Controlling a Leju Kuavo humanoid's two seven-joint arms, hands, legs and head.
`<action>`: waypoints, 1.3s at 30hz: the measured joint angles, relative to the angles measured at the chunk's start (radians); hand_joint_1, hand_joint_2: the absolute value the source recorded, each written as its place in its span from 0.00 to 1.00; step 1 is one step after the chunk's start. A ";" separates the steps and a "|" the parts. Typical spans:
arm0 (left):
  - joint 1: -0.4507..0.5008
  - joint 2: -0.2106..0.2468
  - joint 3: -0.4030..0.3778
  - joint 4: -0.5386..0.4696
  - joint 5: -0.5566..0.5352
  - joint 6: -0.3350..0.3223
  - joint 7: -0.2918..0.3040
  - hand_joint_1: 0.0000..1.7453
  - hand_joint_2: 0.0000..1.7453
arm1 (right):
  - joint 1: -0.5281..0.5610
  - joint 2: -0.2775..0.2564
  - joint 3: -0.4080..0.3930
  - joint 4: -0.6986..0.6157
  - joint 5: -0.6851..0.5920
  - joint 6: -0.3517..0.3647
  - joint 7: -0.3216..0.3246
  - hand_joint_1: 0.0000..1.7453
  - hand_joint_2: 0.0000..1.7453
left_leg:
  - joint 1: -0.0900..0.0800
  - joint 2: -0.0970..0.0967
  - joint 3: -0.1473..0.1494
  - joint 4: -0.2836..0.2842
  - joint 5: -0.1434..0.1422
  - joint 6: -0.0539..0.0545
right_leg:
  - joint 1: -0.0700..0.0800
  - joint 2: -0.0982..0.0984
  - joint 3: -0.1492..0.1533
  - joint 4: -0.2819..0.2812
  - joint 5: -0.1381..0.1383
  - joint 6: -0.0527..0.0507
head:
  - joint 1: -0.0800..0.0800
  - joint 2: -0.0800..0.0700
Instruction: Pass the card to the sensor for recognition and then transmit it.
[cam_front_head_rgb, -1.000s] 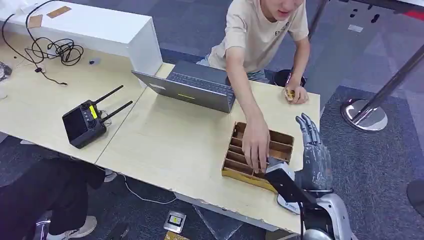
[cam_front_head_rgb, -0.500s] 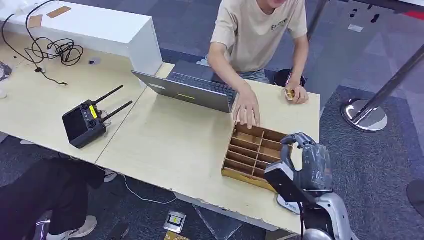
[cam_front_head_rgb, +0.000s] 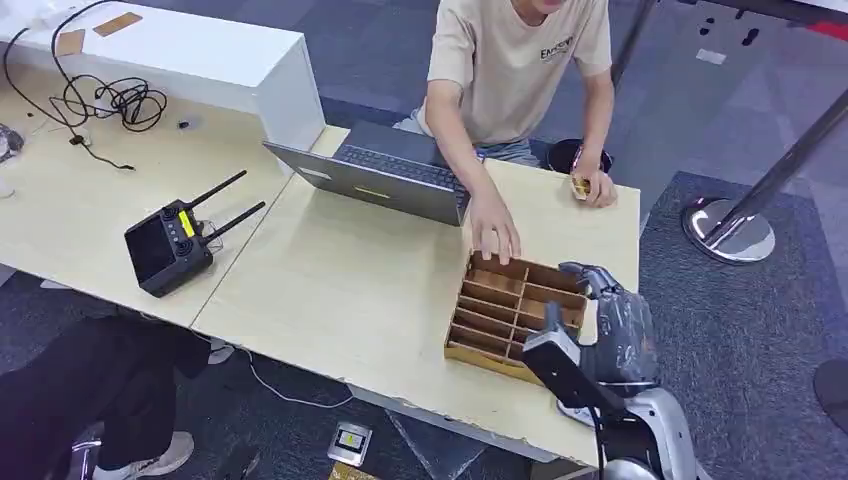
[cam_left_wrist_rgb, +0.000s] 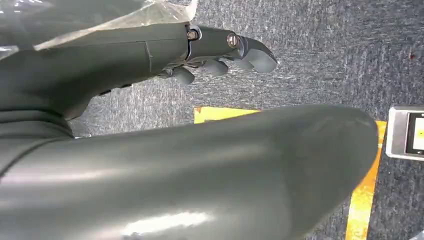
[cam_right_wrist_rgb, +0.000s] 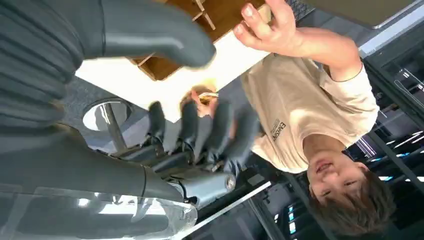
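Right robot hand (cam_front_head_rgb: 612, 318) at the right end of the wooden divider tray (cam_front_head_rgb: 515, 308), fingers curled over the rim, apparently empty. Left robot hand (cam_left_wrist_rgb: 150, 55) hangs over carpet, fingers open, empty. Person's hand (cam_front_head_rgb: 494, 230) touches the tray's far edge; their other hand holds a card (cam_front_head_rgb: 579, 186), probably, on the surface (cam_front_head_rgb: 340, 290).

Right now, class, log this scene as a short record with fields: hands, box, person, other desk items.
Right hand: raised beside the wooden divider box, fingers curled, holding nothing visible
Left hand: hanging over grey carpet, fingers open, empty
Wooden divider box: on the desk's near right corner; no card visible in it
Person: one hand at the box's far edge
Other items: laptop, black controller
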 joint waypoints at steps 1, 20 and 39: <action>0.000 0.000 0.000 0.000 0.000 0.000 0.000 0.00 0.00 | 0.000 0.000 0.001 0.002 0.000 0.000 0.000 0.00 1.00 | 0.000 0.000 0.000 0.000 0.000 0.000 | 0.000 0.000 0.000 0.000 0.000 0.000 | 0.000 0.000; 0.000 -0.002 0.000 0.000 0.002 0.002 0.000 0.00 0.00 | 0.013 0.002 0.010 0.043 -0.011 -0.024 -0.003 0.00 1.00 | 0.000 0.000 0.000 0.000 0.000 0.000 | 0.000 0.000 0.000 0.000 0.000 0.000 | 0.000 0.000; 0.000 -0.005 0.000 0.000 -0.004 0.005 0.000 0.00 0.00 | 0.011 0.019 0.035 0.118 0.003 -0.053 -0.009 0.43 1.00 | 0.000 0.000 0.000 0.000 0.000 0.000 | 0.000 0.000 0.000 0.000 0.000 0.000 | 0.000 0.000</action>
